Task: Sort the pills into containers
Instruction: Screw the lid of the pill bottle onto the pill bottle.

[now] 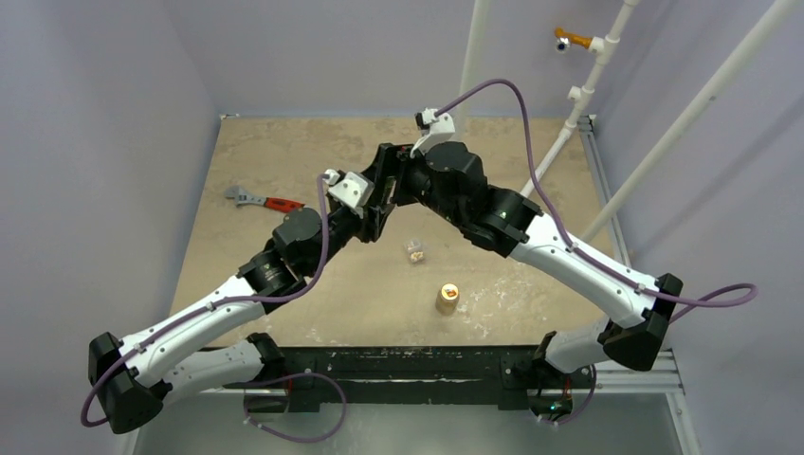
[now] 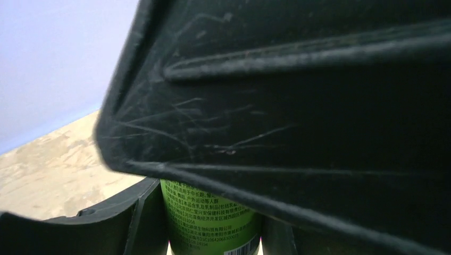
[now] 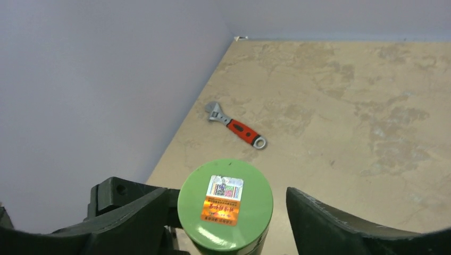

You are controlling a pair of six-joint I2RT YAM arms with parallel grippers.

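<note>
pills: too small to pick out one by one from the top view. clear case (image 1: 414, 250) sits on the table (image 1: 284, 152) near the middle, just in front of where the two claws meet. something pale shows inside it. its long axis cannot be told at this size. tan-orange bottle (image 1: 447, 298) stands nearer the bases, close to the case but apart from it.

green bottle (image 2: 210, 220) is held between the two arms. its green cap (image 3: 225, 204) faces the right wrist camera and the body runs straight away beneath, so its long axis lies along that view.

left gripper (image 2: 213, 236): fingers closed against both sides of the label, gripping the bottle body.

right gripper (image 3: 234, 212): jaws straddle the cap, spread wider than it, with a clear gap on one side; not clamped.

red-handled wrench (image 3: 236, 126) lies flat near the left wall, well apart from the case, jaw end toward that wall.
</note>
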